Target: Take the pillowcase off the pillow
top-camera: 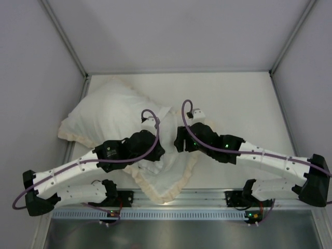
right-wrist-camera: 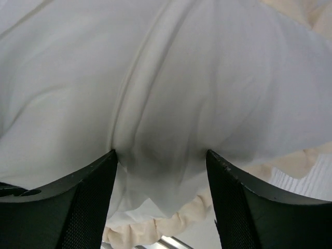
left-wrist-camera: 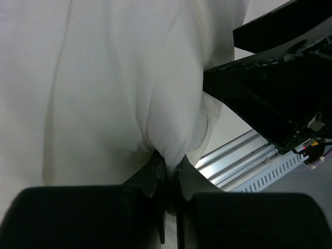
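Left end effector [left-wrist-camera: 166, 168] is pinched tight on a peak of white cloth, jaws closed with only fabric between them. That cloth looks to be the white face of the soft pillowcase [top-camera: 111, 111] with its cream ruffled border [top-camera: 161, 194]. Right end effector [right-wrist-camera: 163, 179] stands wide apart and holds nothing, one finger on either side of a raised fold of the same white face. Taken from the silver metal rail [top-camera: 181, 199] at the near edge of the pale tabletop [top-camera: 233, 104], the pillowcase lies just beyond it, its nearest frilled corner reaching the rail and its bulk running away to the far left. Both end effectors work over the part nearest the rail. The plump white pillow seems to fill the cover and cannot be told apart from it. I judge the cover light, limp and fairly slick, so it will bunch and stretch rather than move as one sheet, and a deep pinch may catch the filling too. The better hold is probably a single layer by the lapped seam in the right wrist view, or the frill, with the other arm pinning the bulk.
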`<action>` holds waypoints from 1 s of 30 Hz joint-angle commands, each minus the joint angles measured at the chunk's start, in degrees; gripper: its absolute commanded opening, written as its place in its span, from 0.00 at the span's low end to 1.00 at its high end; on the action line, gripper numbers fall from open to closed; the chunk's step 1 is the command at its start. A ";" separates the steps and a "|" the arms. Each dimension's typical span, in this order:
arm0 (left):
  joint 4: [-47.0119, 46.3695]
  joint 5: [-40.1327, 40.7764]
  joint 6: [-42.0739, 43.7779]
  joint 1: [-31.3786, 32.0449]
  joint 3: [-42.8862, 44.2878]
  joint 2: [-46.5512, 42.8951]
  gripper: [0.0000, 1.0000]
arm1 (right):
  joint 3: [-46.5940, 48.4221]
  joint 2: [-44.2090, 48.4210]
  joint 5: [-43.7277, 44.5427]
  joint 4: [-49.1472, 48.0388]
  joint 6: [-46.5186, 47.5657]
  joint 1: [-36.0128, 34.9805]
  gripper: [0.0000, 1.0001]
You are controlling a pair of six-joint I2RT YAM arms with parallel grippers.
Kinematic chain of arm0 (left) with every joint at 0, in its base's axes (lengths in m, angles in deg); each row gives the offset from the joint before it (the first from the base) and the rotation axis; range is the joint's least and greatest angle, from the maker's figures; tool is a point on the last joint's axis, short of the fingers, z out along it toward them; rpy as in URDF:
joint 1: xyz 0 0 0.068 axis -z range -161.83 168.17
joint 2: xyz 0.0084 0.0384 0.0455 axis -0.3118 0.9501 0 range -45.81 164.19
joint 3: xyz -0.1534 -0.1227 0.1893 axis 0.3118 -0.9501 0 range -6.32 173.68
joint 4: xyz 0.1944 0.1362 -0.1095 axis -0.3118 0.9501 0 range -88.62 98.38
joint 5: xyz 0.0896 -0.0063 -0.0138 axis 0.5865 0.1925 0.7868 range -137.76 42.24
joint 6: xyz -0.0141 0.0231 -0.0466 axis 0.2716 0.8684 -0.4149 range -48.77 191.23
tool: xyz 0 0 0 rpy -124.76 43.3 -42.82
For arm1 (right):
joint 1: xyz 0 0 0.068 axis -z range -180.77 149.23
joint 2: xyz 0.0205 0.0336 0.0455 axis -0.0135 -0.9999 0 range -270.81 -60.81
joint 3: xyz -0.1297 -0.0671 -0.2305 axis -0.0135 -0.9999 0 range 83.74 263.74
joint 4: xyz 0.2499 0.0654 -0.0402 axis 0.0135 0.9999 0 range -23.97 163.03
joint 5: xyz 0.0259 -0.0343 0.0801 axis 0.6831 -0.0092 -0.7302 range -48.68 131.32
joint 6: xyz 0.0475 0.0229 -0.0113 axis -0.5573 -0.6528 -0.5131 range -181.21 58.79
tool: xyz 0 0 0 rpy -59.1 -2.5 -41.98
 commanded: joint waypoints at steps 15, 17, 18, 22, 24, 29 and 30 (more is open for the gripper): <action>-5.53 1.09 -0.88 0.28 -0.42 -1.87 0.00 | 3.02 2.76 -6.31 -4.30 1.76 -0.10 0.64; -5.53 1.00 -0.96 0.28 -0.42 -2.22 0.00 | 2.49 3.02 -5.52 -4.30 0.98 -0.10 0.64; -5.53 0.83 -1.05 0.28 -0.42 -2.48 0.00 | 2.14 2.94 -4.91 -4.65 0.71 -0.19 0.65; -5.53 0.65 -1.14 0.37 -0.42 -3.18 0.00 | 2.58 0.57 -5.08 -4.56 0.45 -0.10 0.65; -5.53 0.39 -1.23 0.37 -0.42 -3.62 0.00 | 2.84 -1.01 -4.73 -4.56 -0.17 -0.10 0.65; -5.44 0.04 -1.32 0.46 -0.50 -4.85 0.00 | 3.54 -4.87 -1.04 -3.34 -0.87 -0.01 0.58; -5.44 0.04 -1.32 0.46 -0.59 -5.38 0.00 | 3.55 -5.15 -0.95 -3.16 -1.14 -0.01 0.49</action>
